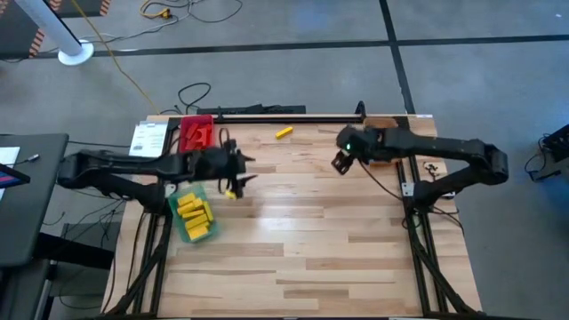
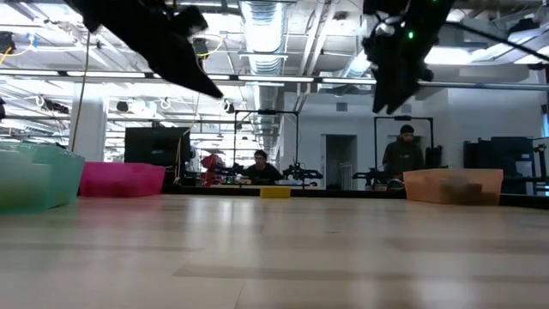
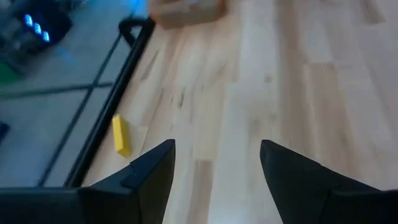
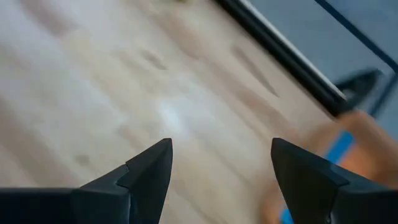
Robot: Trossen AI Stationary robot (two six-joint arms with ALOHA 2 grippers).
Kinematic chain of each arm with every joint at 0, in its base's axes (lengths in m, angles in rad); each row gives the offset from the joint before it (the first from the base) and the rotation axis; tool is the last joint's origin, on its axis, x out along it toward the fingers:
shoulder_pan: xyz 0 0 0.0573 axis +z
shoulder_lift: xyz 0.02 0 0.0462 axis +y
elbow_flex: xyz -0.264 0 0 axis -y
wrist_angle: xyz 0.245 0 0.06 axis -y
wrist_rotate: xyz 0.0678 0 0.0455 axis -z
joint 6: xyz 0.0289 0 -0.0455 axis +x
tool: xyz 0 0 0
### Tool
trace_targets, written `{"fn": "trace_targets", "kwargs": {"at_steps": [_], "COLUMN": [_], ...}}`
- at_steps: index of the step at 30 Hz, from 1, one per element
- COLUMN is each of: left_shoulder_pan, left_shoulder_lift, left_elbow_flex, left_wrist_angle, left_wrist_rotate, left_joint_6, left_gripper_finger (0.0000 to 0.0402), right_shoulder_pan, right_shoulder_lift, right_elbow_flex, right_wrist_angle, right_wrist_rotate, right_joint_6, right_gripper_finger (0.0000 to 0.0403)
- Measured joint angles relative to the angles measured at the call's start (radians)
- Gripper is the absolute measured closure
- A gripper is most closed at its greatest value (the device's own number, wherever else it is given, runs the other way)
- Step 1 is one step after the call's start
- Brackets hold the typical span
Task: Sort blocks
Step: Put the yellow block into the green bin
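One yellow block (image 1: 284, 132) lies on the table by the far edge; it also shows in the low view (image 2: 274, 192) and the left wrist view (image 3: 120, 134). Several yellow blocks (image 1: 193, 212) lie in the green tray (image 1: 180, 233). A blue block (image 4: 339, 149) lies in the orange tray (image 4: 367, 134). My left gripper (image 1: 242, 171) (image 3: 214, 146) is open and empty, raised above the table beside the green tray. A small yellow piece (image 1: 231, 193) shows just on its near side. My right gripper (image 1: 340, 164) (image 4: 221, 144) is open and empty, raised beside the orange tray (image 1: 380, 124).
The red tray (image 1: 197, 133) stands at the far left, with papers (image 1: 149, 139) beside it. A dark bar (image 1: 267, 113) runs along the table's far edge. Bare wood fills the middle and near half of the table. People show in the room beyond the table (image 2: 260, 167).
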Motion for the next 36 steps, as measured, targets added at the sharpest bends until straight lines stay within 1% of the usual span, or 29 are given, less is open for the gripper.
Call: {"fn": "trace_targets", "kwargs": {"at_steps": [2,4,6,9,11,15,20,23,27,33,36], "left_shoulder_pan": [0.081,0.152,0.207,0.272,0.317,0.401,0.477,0.502,0.523,0.537,0.536], "left_shoulder_lift": [0.027,0.076,0.141,0.248,0.323,0.472,0.625,0.695,0.780,0.903,0.961], "left_elbow_flex": [-0.002,-0.001,-0.001,-0.001,0.017,0.095,0.200,0.273,0.394,0.599,0.692], "left_wrist_angle": [0.023,0.091,0.142,0.247,0.289,0.301,0.295,0.257,0.137,-0.079,-0.153], "left_wrist_rotate": [0.084,0.179,0.223,0.226,0.227,0.230,0.310,0.327,0.328,0.328,0.312], "left_joint_6": [-0.010,-0.011,-0.012,-0.012,-0.028,-0.097,-0.158,-0.155,-0.128,-0.073,-0.063], "left_gripper_finger": [0.0169,0.0169,0.0168,0.0168,0.0168,0.0168,0.0168,0.0168,0.0168,0.0168,0.0168], "right_shoulder_pan": [0.075,0.143,0.215,0.313,0.372,0.483,0.602,0.655,0.709,0.747,0.753], "right_shoulder_lift": [0.002,0.004,0.009,0.020,0.030,0.061,0.113,0.148,0.200,0.264,0.289], "right_elbow_flex": [0.000,0.000,0.000,0.000,0.000,0.000,0.000,0.000,0.000,0.000,0.000], "right_wrist_angle": [0.029,0.059,0.096,0.144,0.179,0.214,0.266,0.288,0.317,0.359,0.366], "right_wrist_rotate": [0.000,0.000,0.004,0.017,0.027,0.034,0.054,0.073,0.084,0.086,0.086], "right_joint_6": [0.001,0.005,0.007,0.007,0.007,0.008,0.039,0.057,0.061,0.061,0.062], "right_gripper_finger": [0.0117,0.0117,0.0117,0.0117,0.0117,0.0117,0.0117,0.0117,0.0117,0.0117,0.0117]}}
